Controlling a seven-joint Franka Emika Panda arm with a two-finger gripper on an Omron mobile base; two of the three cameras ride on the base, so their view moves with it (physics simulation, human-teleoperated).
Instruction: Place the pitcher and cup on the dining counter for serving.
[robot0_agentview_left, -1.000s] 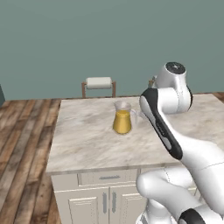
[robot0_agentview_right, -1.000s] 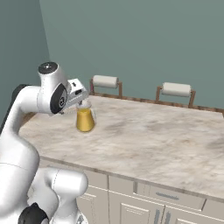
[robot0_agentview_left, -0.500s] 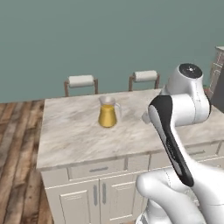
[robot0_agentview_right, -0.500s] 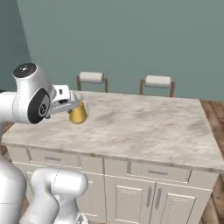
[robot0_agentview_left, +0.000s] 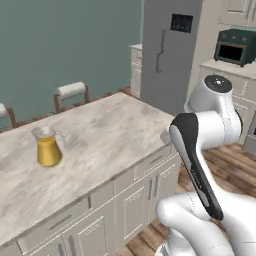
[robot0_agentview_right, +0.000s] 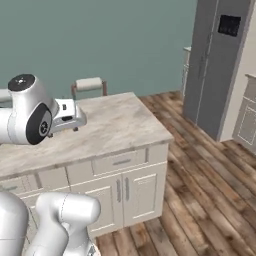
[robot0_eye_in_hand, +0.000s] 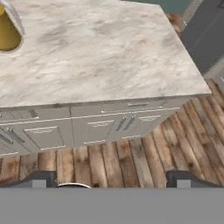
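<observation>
The golden-yellow pitcher (robot0_agentview_left: 48, 147) stands upright on the dining counter (robot0_agentview_left: 105, 140), toward its left end. In the hand view the pitcher (robot0_eye_in_hand: 8, 30) sits at the top left corner, cut off by the frame. My gripper (robot0_eye_in_hand: 109, 180) is open, its two tips wide apart with nothing between them. It hangs above the wooden floor in front of the counter's cabinets (robot0_eye_in_hand: 100, 127), well away from the pitcher. In the right base view the hand (robot0_agentview_right: 66, 114) hovers at the counter's (robot0_agentview_right: 117, 125) near edge. The cup is out of view.
Two stools (robot0_agentview_left: 70, 90) stand behind the counter, one of them also in the right base view as a stool (robot0_agentview_right: 89, 84). A tall grey fridge (robot0_agentview_left: 170, 45) and a green toaster oven (robot0_agentview_left: 236, 46) are off to the right. Wooden floor (robot0_agentview_right: 200, 190) lies open beside the counter's right end.
Both base views have swung right, so the counter and pitcher slid left in the picture and the fridge came in. The pitcher still stands where it was. The gripper stays open.
</observation>
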